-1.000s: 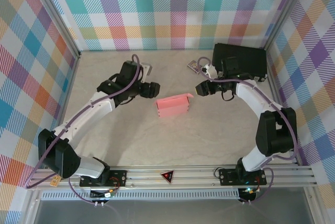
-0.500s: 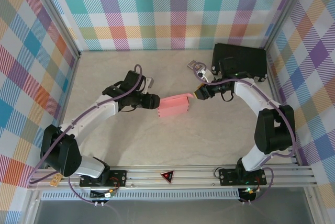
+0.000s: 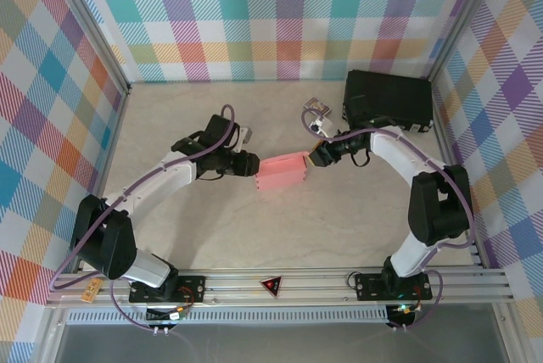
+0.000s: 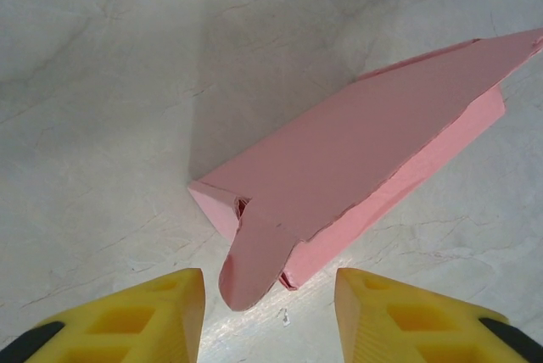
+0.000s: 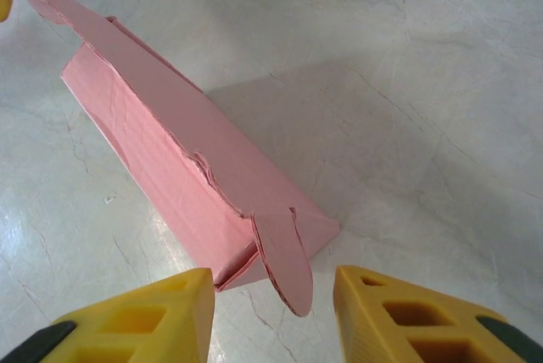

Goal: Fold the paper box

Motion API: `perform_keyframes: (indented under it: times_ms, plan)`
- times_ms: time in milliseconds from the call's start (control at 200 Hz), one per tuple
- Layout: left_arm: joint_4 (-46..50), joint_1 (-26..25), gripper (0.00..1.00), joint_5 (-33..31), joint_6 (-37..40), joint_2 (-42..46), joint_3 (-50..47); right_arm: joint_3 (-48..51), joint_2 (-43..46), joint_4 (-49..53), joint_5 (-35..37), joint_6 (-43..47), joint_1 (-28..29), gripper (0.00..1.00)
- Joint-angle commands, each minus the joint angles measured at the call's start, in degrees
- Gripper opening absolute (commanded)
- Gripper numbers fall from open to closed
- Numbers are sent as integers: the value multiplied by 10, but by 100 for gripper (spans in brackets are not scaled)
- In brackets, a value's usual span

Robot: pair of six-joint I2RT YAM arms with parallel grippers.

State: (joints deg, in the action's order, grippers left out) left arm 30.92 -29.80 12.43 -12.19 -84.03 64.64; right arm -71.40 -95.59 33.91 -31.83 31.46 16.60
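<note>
A black case [image 3: 388, 98] sits near a small patterned pack [image 3: 316, 108].

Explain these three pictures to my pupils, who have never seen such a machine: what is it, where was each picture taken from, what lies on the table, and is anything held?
The machine is two white robot arms bolted at the near edge of a table. The wide picture comes from a camera above and behind them. The other two come from a camera on each wrist, looking past that arm's own yellow fingers. On the table lies a pink paper box, partly folded, with a loose tab at each end. At the back right are a black case and a small patterned pack. The left gripper is at the box's left end, the right gripper at its right end. In both wrist views the fingers stand apart on either side of a tab without pinching it, so nothing is held.
</note>
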Motion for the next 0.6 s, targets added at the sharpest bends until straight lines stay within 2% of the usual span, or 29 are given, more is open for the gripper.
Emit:
perform_keyframes:
  times_ms: [0, 370, 595]
  plan:
    - [-5, 1, 43, 3, -2, -5, -1, -20, -5, 16, -3, 14, 4, 40]
    - [-9, 1, 36, -2, -5, -12, -1, -28, -17, 23, 0, 10, 10, 37]
    - [-13, 1, 30, -5, -7, -15, -1, -37, -25, 32, -11, 1, 13, 27]
